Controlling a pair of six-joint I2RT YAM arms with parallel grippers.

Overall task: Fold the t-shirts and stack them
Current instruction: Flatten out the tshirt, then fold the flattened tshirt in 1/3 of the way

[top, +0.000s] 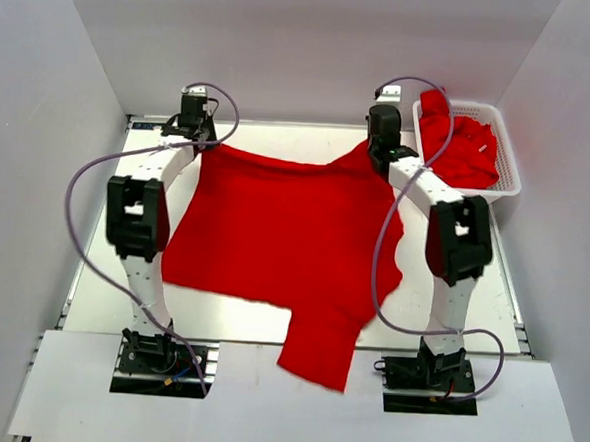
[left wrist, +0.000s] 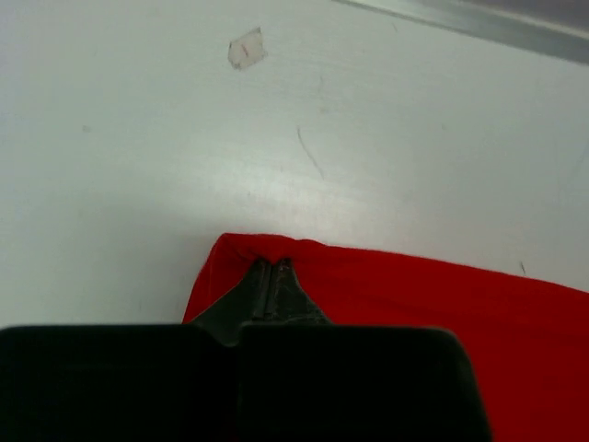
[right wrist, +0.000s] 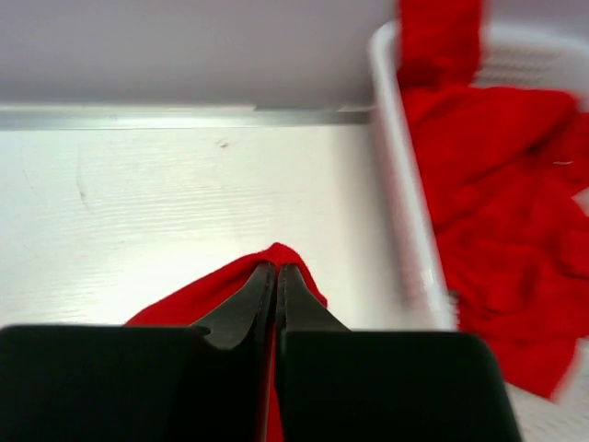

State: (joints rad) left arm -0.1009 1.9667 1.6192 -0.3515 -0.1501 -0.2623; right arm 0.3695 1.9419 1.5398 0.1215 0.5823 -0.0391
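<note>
A red t-shirt point(top: 274, 230) lies spread across the white table, one sleeve hanging over the front edge. My left gripper point(top: 201, 140) is shut on its far left corner; in the left wrist view point(left wrist: 270, 261) the shut fingers pinch the red cloth point(left wrist: 414, 295). My right gripper point(top: 376, 152) is shut on the far right corner; in the right wrist view point(right wrist: 277, 267) the cloth point(right wrist: 202, 295) bunches around the tips. More red t-shirts point(top: 467, 141) lie in a white basket point(top: 507, 159) at the back right.
The basket's white wall point(right wrist: 396, 203) stands just right of my right gripper. White walls enclose the table on the left, back and right. A metal rail point(right wrist: 184, 117) runs along the table's far edge. A small tape patch point(left wrist: 246, 48) lies ahead of the left gripper.
</note>
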